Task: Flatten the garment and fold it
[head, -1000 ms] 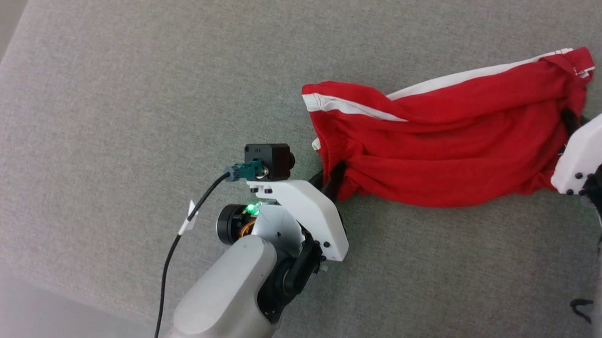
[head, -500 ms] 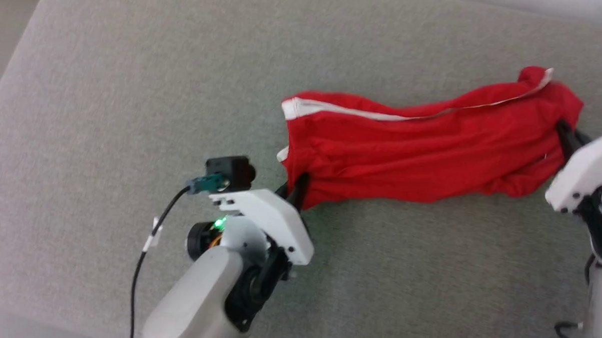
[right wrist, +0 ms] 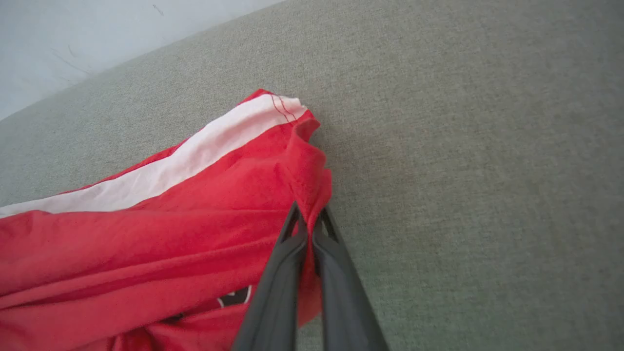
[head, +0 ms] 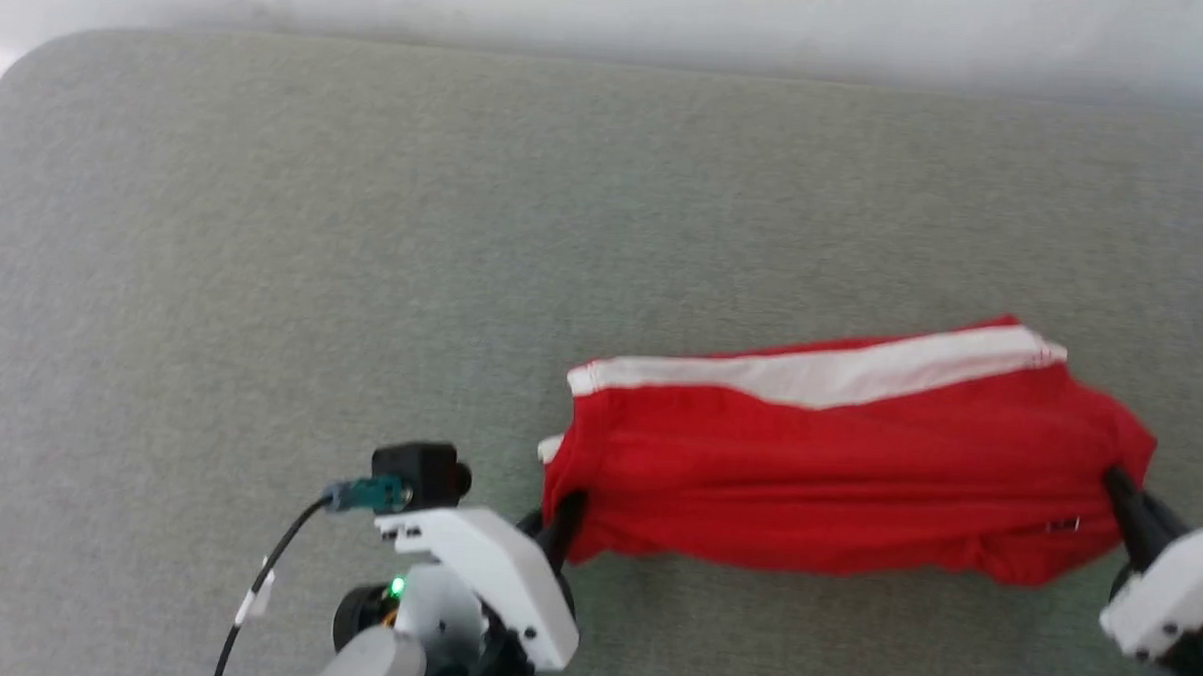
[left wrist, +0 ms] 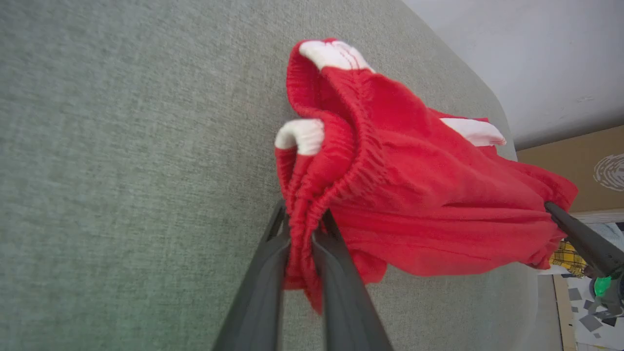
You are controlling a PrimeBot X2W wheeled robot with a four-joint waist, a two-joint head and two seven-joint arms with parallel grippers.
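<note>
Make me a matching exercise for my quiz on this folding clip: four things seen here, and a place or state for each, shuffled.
1. left gripper
2. right gripper
3. white stripe
4. grey surface

a. under the garment
b. shut on the hem end
c. shut on the gathered waistband
d. along the garment's far edge

Pairs: 1-c, 2-b, 3-d, 4-a.

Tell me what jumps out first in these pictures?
The bright red shorts with a white stripe, stretched across the grey surface at the head view's lower right. The left gripper pinches the waistband end, the right gripper the other end.
</note>
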